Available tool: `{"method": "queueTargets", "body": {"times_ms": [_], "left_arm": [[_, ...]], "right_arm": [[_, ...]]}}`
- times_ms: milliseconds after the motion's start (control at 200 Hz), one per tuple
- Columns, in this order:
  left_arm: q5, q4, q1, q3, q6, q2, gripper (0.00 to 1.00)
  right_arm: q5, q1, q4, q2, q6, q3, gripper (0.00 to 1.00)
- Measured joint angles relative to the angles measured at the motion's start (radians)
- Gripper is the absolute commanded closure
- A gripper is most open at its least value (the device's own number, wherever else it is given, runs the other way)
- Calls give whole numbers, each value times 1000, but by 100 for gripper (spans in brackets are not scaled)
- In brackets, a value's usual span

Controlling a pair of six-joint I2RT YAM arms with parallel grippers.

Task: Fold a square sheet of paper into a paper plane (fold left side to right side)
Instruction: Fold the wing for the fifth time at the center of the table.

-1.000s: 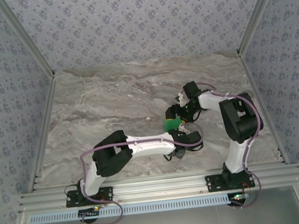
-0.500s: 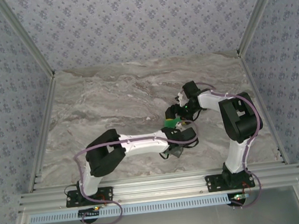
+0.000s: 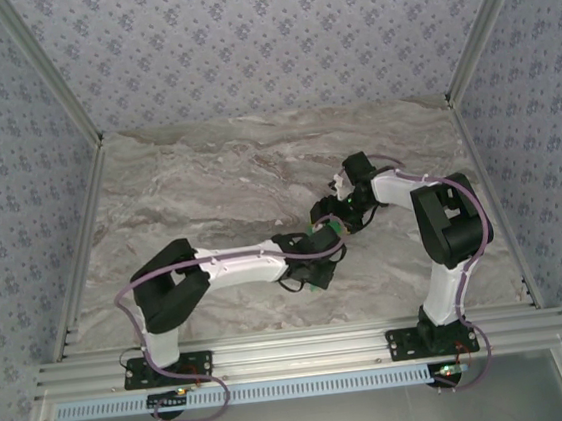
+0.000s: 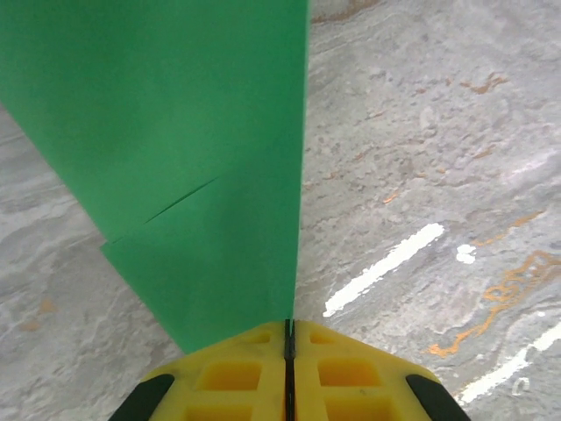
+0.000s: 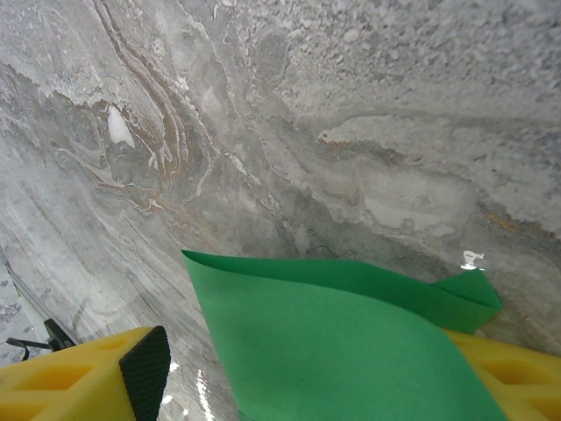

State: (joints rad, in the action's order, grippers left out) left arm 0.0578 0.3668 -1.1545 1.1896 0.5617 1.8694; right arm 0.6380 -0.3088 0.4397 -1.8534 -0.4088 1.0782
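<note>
Swung left arm outward; clamped left pincer (image 4: 287,328) tight on square sheet of paper (image 4: 193,158); kept right pincer (image 5: 311,373) open.

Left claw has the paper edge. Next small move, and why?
Probably ease the left claw, shut on the green sheet, rightward and down toward the table. The right wrist view shows the sheet bowed, uncreased, across the open right claw, so the fold isn't flat.

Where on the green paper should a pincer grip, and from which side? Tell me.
Grip the sheet of paper at a thin edge, coming in edge-on with a finger on each face; it is too flat to take otherwise. The left pincer is shut on it that way, while it bows loose over the open right pincer.
</note>
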Motion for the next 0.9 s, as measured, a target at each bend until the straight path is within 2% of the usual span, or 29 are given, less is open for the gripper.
{"method": "queueTargets", "body": {"times_ms": [420, 899], "left_arm": [[-241, -244, 114, -197, 27, -103, 93], [-460, -425, 205, -299, 27, -115, 92]], "right_arm": [[-6, -4, 10, -4, 10, 7, 26], [-8, -8, 18, -8, 15, 15, 26]]}}
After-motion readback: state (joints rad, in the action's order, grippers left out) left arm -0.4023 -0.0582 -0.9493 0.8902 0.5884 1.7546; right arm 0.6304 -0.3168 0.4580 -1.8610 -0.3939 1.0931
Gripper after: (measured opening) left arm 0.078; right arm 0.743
